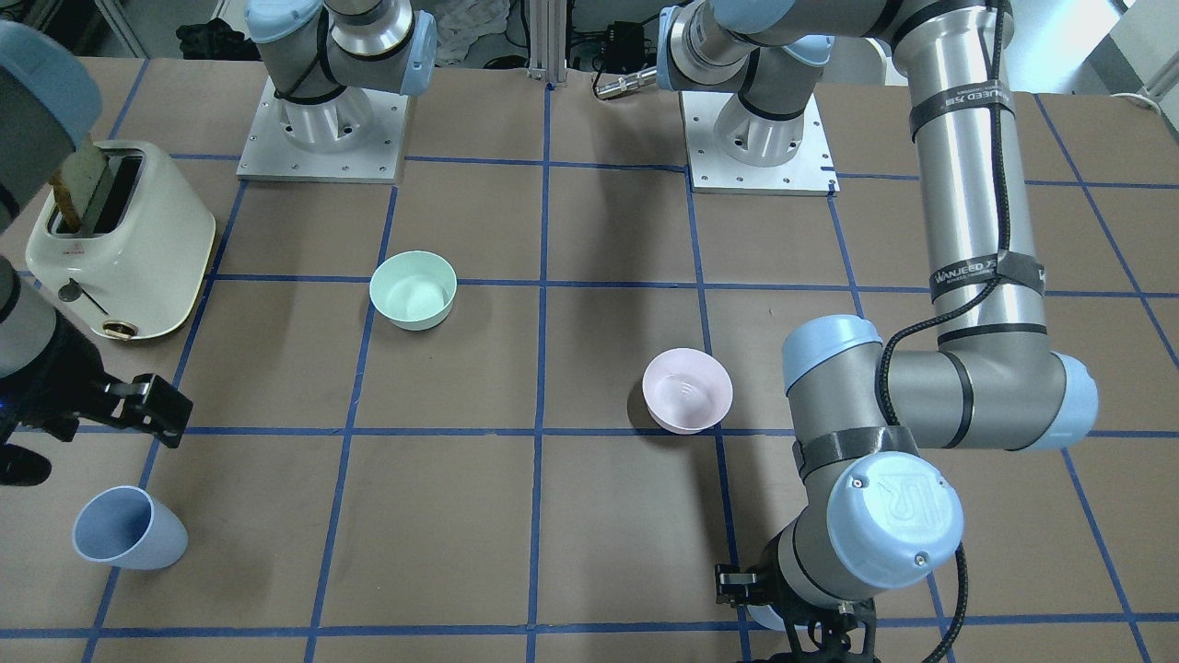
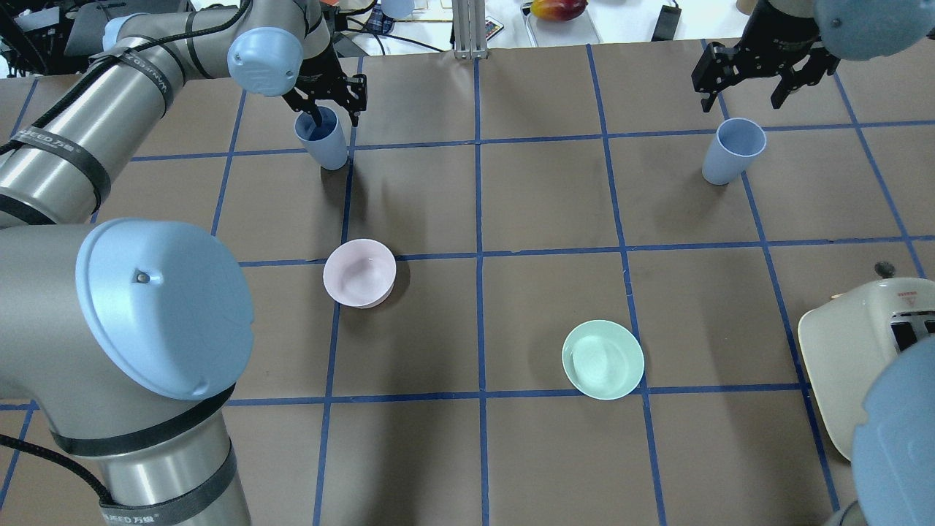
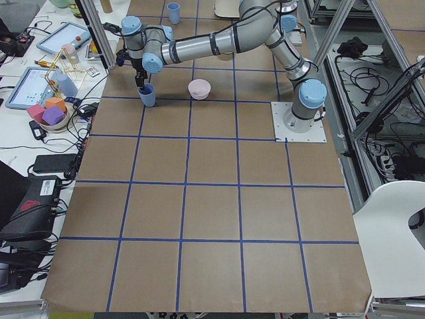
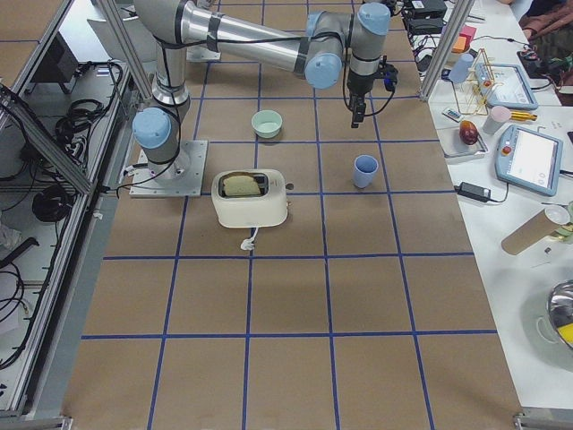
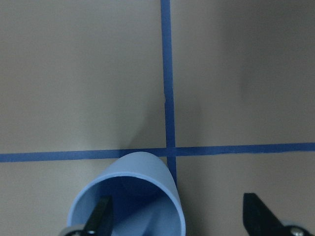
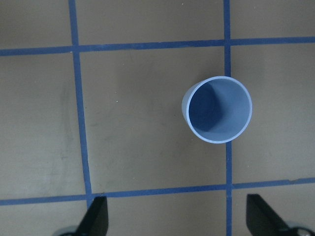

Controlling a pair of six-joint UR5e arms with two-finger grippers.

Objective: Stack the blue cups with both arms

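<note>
Overhead, near to far | mint bowl (image 2: 603, 359) at 5 o'clock from counter (image 2: 540, 204) centre, pink bowl (image 2: 359, 272) at 9 | left blue cup (image 2: 323, 142) at 10, right blue cup (image 2: 733, 151) upright at 2 | left gripper (image 2: 334, 115) spread wide, one finger inside left blue cup's rim, other outside | right gripper (image 2: 741, 98) spread apart, hovering just beyond right blue cup, clear of it
</note>
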